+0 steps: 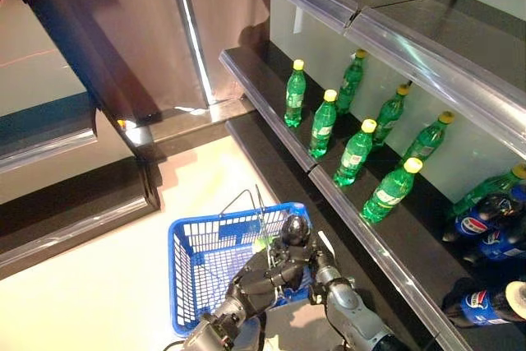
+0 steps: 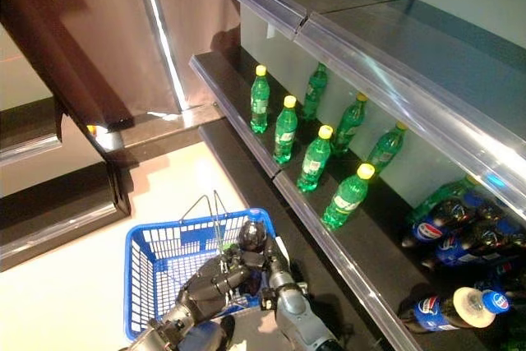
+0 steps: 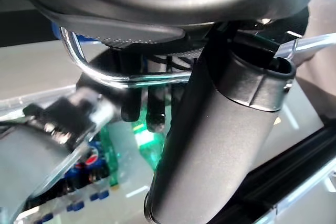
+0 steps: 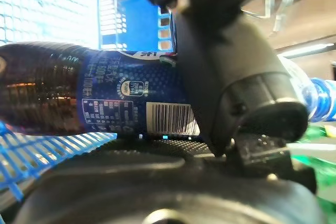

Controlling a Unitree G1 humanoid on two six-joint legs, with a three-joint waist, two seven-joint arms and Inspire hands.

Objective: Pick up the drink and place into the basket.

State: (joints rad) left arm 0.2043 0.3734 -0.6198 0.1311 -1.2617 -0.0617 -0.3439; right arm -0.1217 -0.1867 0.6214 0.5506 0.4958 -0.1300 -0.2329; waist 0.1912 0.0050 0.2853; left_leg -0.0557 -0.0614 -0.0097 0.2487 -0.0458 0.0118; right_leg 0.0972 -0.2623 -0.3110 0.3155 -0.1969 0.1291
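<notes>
Fingers round cola bottle

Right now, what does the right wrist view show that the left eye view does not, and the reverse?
Only the right wrist view shows the dark cola bottle with its blue label, gripped by the right hand. Of these two, only the left eye view shows the shelf with green bottles, cola bottles further along, and the left hand at the wire handle. Both show the blue basket.
</notes>
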